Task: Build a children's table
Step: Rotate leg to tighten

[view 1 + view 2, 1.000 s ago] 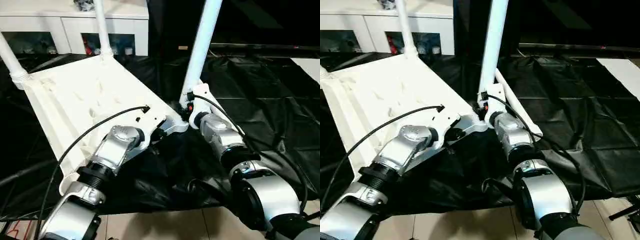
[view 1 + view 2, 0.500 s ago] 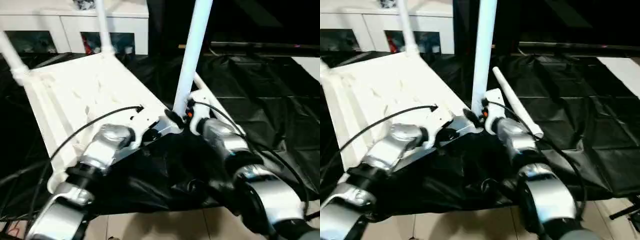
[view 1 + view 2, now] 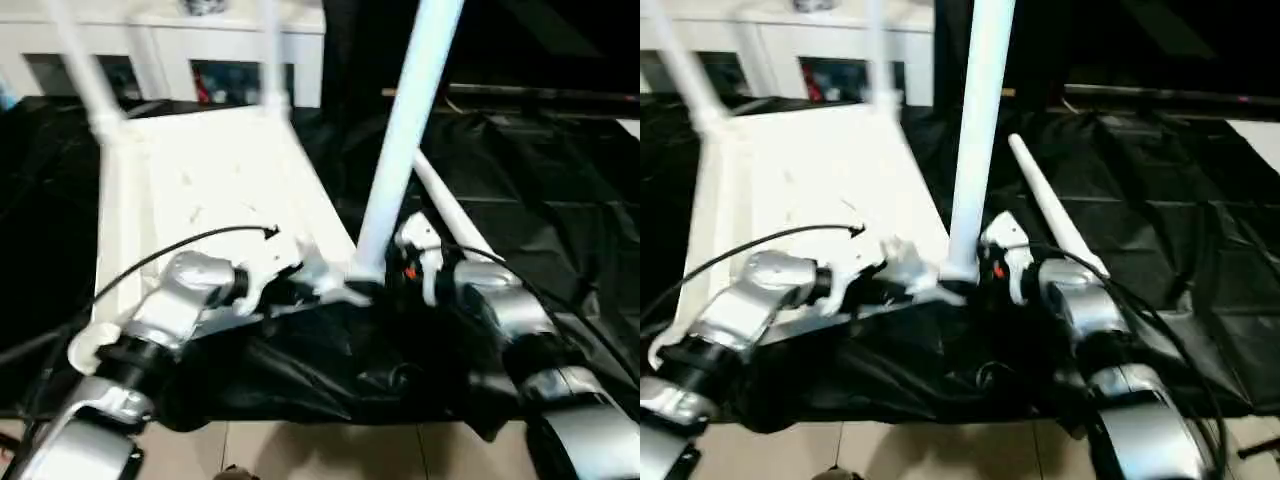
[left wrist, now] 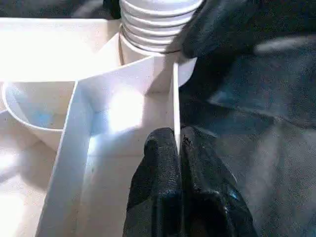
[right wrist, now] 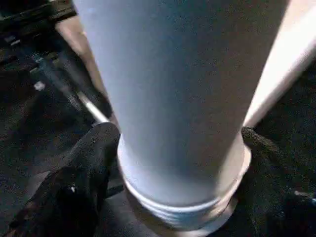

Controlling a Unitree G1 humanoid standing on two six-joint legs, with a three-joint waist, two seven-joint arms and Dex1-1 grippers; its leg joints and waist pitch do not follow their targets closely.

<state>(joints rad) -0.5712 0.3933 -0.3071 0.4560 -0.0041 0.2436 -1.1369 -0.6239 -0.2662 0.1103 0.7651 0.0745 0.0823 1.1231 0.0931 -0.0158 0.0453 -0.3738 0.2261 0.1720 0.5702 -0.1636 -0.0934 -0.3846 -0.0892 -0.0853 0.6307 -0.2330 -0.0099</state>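
Note:
The white tabletop [image 3: 215, 185] lies underside up on the black sheet. Two white legs [image 3: 85, 70] [image 3: 268, 50] stand in its far corner sockets. A third leg [image 3: 402, 150] stands nearly upright at the near right corner, its threaded end [image 4: 153, 24] at the socket. My right gripper [image 5: 180, 163] is shut on this leg's base, with one finger [image 5: 89, 163] on each side. My left gripper [image 4: 178, 143] is shut on the thin rim wall of the tabletop [image 4: 118, 108] just beside that corner. The fourth leg [image 3: 452, 215] lies on the sheet to the right.
A black sheet [image 3: 540, 150] covers the floor under the tabletop, with pale tiles [image 3: 300, 450] at the near edge. A white cabinet with glass doors [image 3: 230, 30] stands behind. A black cable [image 3: 170, 250] runs over my left forearm.
The whole picture has shifted, so the camera moved. The held leg leans about as much as before and its lower end now sits at the near right corner socket. Both grippers keep their hold.

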